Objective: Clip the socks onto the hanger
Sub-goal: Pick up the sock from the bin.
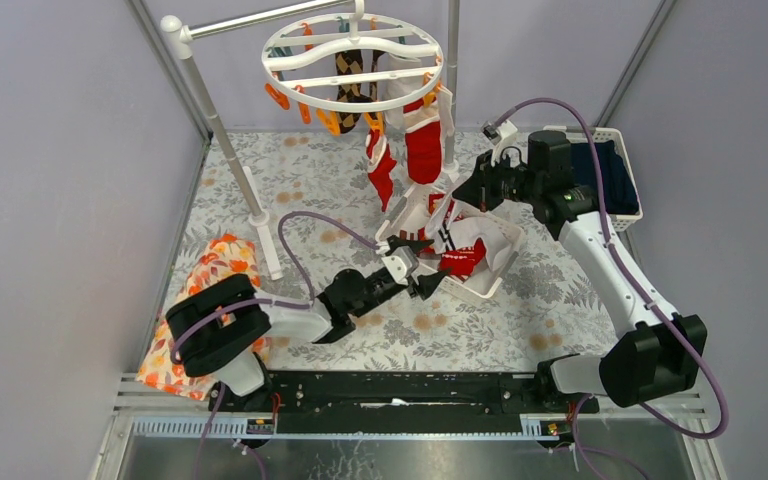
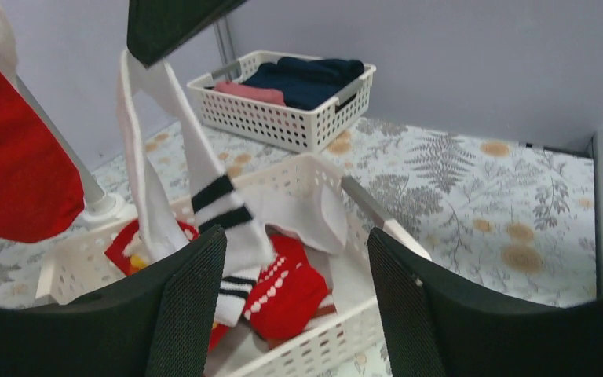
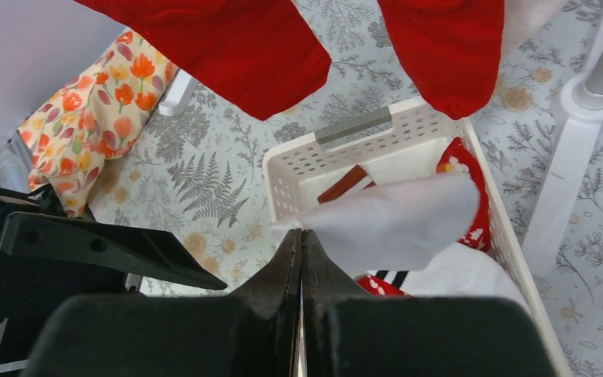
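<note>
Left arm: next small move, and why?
Probably nudge the left gripper forward and shut it on the striped cuff. The right gripper is shut on the upper end of the white sock; the cuff hangs over the basket, just by the open left gripper. A second hold should spread it for clipping.

Sock (image 2: 191, 145) — white, black-striped
</note>
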